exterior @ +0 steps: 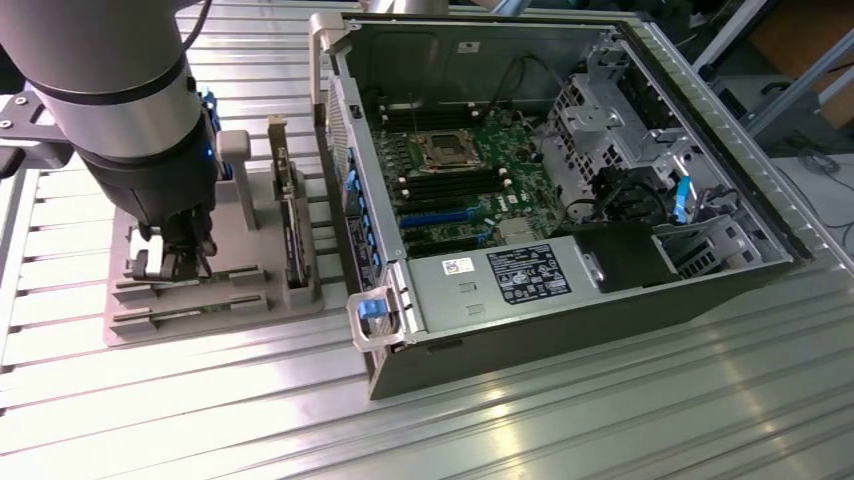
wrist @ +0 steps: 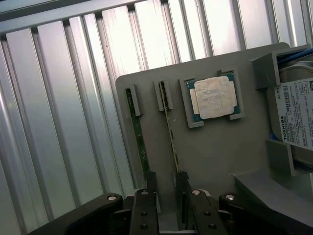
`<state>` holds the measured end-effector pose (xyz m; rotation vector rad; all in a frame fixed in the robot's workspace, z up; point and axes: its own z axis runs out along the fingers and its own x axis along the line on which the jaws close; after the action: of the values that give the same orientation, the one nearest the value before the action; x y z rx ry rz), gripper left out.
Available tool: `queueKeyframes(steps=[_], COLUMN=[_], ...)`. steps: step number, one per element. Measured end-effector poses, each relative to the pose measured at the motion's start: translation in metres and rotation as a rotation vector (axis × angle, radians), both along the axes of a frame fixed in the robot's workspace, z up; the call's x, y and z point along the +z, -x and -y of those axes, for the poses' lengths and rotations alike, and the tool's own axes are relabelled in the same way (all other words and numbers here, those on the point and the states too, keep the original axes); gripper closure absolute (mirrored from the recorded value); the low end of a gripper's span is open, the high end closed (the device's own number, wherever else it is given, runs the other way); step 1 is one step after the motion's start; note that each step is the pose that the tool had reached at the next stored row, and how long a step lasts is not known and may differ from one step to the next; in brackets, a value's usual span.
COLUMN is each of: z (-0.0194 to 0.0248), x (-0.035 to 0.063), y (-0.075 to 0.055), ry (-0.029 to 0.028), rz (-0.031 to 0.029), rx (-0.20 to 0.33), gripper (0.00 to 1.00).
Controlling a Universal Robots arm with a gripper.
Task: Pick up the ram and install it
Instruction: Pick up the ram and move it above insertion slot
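I have the gripper [exterior: 167, 262] low over the flat grey holder tray [wrist: 210, 152], its two black fingers [wrist: 144, 205] spread apart and pinching nothing. Two thin green ram sticks stand on edge in the tray's slots: the outer ram stick [wrist: 138, 132] beside the tray's edge and the inner ram stick [wrist: 169, 128] next to one square silver processor chip [wrist: 215, 97]. The fingertips reach the sticks' ends; I cannot tell whether either stick lies between them. One white-labelled hard drive [wrist: 297, 112] and one upright expansion card [exterior: 291, 230] share the tray. One open black computer case [exterior: 601, 320] lies beside it on the ribbed metal surface [exterior: 601, 420].
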<state>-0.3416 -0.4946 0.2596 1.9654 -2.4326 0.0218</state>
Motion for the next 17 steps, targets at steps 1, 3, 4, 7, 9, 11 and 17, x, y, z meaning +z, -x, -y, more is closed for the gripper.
queueKeyframes(steps=[1, 3, 4, 7, 9, 11, 17], z=[0.0, 0.0, 0.0, 0.0, 0.0, 0.0, 0.0], x=[-0.0002, -0.0004, -0.0006, -0.0013, -0.0019, -0.0021, -0.0039], y=[0.0, 0.0, 0.0, 0.0, 0.0, 0.0, 0.0], ry=[0.0, 0.0, 0.0, 0.0, 0.0, 0.0001, 0.0], rz=[0.0, 0.0, 0.0, 0.0, 0.0001, -0.0001, 0.0], rx=[0.0, 0.0, 0.0, 0.0, 0.0, 0.0, 0.0], gripper=[0.7, 0.7, 0.7, 0.7, 0.7, 0.7, 0.7])
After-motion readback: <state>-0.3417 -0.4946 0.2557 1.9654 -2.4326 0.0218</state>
